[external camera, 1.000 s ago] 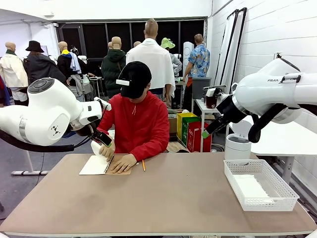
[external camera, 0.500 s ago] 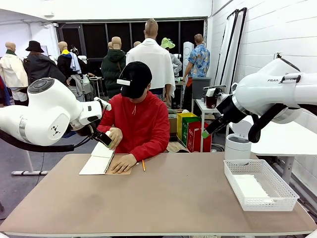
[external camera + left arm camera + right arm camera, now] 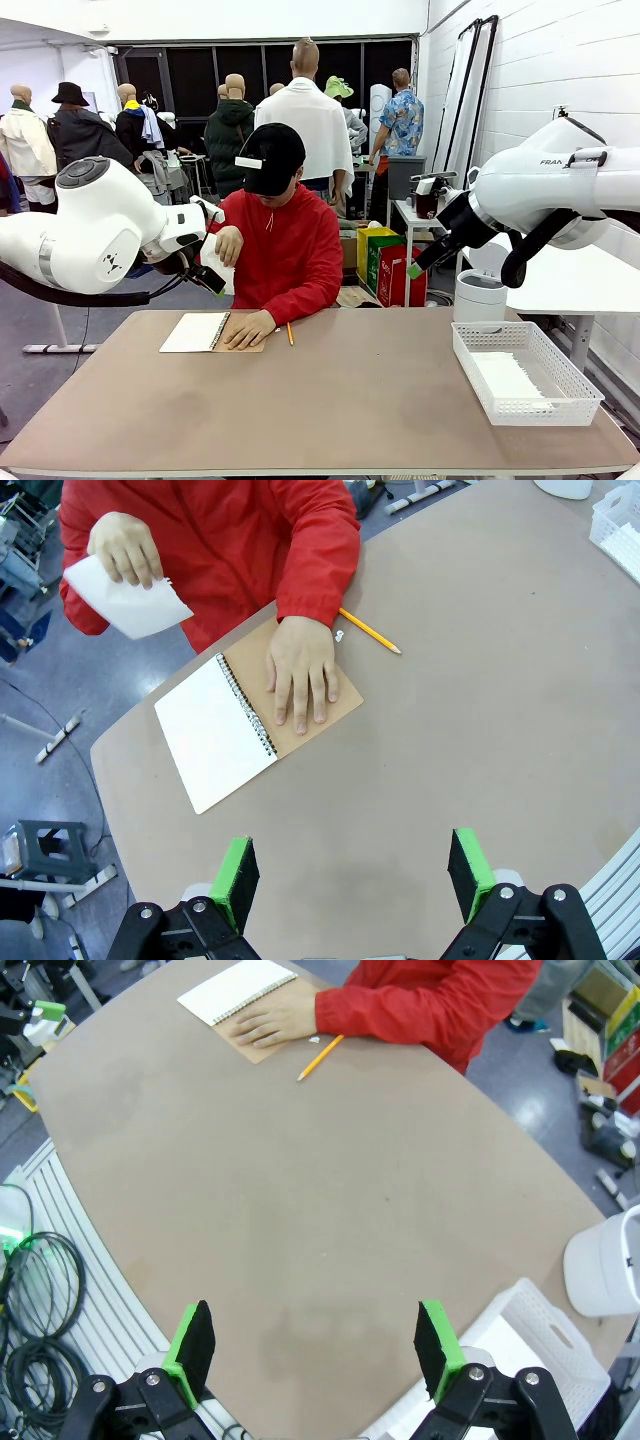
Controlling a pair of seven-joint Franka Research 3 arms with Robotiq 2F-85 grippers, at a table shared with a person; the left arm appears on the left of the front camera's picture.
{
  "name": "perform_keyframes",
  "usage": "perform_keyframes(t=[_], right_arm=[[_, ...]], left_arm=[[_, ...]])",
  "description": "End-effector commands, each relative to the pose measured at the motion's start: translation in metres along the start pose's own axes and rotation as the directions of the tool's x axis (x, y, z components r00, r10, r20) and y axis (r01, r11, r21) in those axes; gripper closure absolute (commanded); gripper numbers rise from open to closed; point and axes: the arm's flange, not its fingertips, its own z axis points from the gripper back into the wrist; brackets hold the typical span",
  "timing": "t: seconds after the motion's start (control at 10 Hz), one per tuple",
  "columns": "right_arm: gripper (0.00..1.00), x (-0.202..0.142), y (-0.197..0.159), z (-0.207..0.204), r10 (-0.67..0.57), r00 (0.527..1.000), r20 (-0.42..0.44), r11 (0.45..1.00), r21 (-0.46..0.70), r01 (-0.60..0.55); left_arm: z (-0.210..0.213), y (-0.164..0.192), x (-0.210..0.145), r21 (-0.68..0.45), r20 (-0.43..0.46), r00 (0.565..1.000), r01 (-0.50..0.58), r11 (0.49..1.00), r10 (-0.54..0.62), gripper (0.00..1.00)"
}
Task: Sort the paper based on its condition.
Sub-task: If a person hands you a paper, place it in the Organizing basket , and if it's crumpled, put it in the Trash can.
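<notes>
While looking down over the table [image 3: 480, 710], seeing left gripper [image 3: 352, 852] jaws spread wide, nothing between the pads. Reading right gripper [image 3: 315, 1345] likewise: spread, empty, well above the tabletop. Spotting one paper sheet [image 3: 130, 605] held in the air by person's hand [image 3: 125, 548], beyond the table's far edge, one edge ragged. Noting other hand [image 3: 300, 670] flat on the brown cover of open notebook [image 3: 210, 735], pencil [image 3: 368, 631] just beside. Seeing more paper [image 3: 503, 377] lying flat in white basket [image 3: 530, 412] on robot's right.
</notes>
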Motion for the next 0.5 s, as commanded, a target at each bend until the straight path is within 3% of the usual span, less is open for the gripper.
perform_keyframes(t=[0.0, 0.4], right_arm=[[0.00, -0.0006, 0.0001, -0.0007, 0.005, 1.000, -0.004, 1.000, -0.004, -0.005], [0.00, -0.0006, 0.0001, -0.0007, 0.005, 1.000, -0.004, 1.000, -0.004, -0.005]], left_arm=[[0.0002, -0.0002, 0.0000, 0.002, -0.001, 1.000, 0.001, 1.000, -0.001, 0.00], [0.0002, -0.0002, 0.0000, 0.002, -0.001, 1.000, 0.001, 1.000, -0.001, 0.00]])
